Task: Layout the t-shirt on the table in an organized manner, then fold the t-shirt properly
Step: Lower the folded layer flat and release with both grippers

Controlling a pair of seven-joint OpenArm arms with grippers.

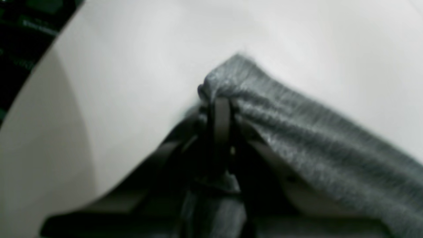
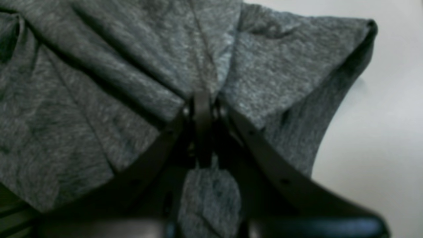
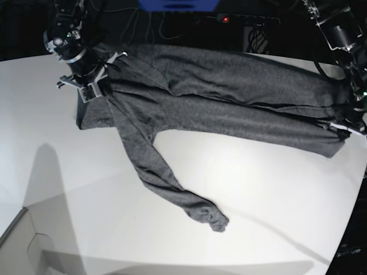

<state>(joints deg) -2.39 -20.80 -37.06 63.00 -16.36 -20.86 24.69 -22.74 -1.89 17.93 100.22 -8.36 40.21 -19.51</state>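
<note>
One long sleeve trails toward the near edge of the plain white desk point(image 3: 241, 189). Beyond it, the dark heather-grey knit t-shirt point(image 3: 229, 97) lies stretched crosswise, long axis running hand to hand. The left hand point(image 3: 343, 127) is clenched on its hem corner, the right hand point(image 3: 92, 86) clenched at the shoulder.

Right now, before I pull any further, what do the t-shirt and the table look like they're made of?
The t-shirt: looks like soft knit fabric, dark heather-grey and matte; the flecked weave and loose creases around the right hand suggest that, fibre unknown. The table: a smooth, plain white hard top with a slight sheen, showing soft shadows; probably laminate or plastic, though I can't tell which.
</note>
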